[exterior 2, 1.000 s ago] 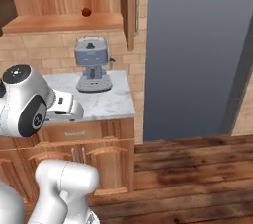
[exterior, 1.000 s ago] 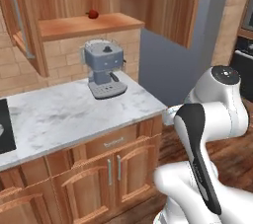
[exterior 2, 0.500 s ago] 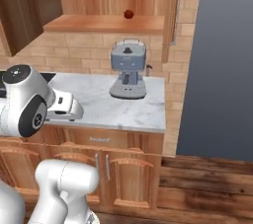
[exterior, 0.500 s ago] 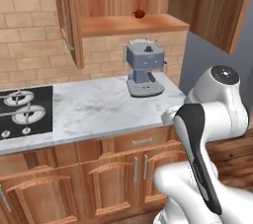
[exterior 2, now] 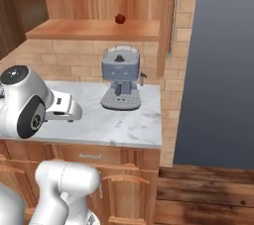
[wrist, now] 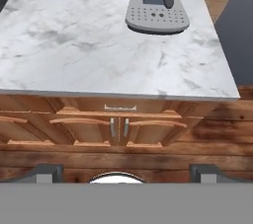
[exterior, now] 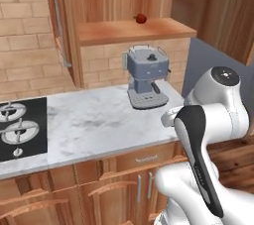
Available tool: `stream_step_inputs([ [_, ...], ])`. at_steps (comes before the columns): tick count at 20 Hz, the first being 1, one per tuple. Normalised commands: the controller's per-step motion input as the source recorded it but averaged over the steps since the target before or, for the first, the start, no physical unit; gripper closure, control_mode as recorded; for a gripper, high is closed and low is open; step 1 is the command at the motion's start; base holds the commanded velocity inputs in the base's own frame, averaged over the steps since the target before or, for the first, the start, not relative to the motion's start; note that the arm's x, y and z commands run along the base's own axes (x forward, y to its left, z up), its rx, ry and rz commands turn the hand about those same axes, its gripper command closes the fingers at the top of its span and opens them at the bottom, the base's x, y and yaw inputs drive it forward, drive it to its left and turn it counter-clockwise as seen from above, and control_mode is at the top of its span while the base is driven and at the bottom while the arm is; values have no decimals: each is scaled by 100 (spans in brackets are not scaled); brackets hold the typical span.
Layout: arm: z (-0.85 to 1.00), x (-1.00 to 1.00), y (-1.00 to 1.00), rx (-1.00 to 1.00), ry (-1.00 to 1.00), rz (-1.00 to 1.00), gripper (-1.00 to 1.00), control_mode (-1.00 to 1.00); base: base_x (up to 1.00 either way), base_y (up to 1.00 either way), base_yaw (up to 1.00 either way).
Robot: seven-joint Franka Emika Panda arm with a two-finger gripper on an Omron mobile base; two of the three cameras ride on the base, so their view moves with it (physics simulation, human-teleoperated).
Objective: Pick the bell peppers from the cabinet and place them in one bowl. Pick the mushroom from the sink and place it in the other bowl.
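One small red bell pepper [exterior: 141, 18] [exterior 2: 119, 19] sits at the back of the plank shelf of the open wooden cabinet [exterior: 129, 31] [exterior 2: 94, 29]. The cabinet's doors with grey bar handles [exterior: 57, 23] [exterior 2: 173, 18] stand swung wide. My gripper [wrist: 126, 172] is open and empty, held low in front of the counter and far below the shelf. Its fingertips [wrist: 47, 171] stand wide apart over the floor. The bowls, the sink and the mushroom are out of view.
A grey-blue coffee machine [exterior: 146, 78] [exterior 2: 120, 78] [wrist: 158, 1] stands on the white marble counter [exterior: 94, 120] [exterior 2: 114, 125] directly under the shelf. A black stovetop [exterior: 20, 130] lies at the counter's left. A tall dark grey panel [exterior 2: 218, 65] rises to the right. Wooden cupboard doors [wrist: 118, 124] sit below the counter.
The whole picture has shifted, so the base has driven and the cameras went with it. The cabinet and coffee machine now sit nearer the middle, the stovetop has come in. The gripper stays open.
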Motion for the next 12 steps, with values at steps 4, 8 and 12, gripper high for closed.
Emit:
stream_step_inputs([
  [4,0,0,0,0,0,0,-100,100,61,0,-25],
  [8,0,0,0,0,0,0,-100,100,58,10,-21],
  [12,0,0,0,0,0,0,-100,100,51,2,-11],
])
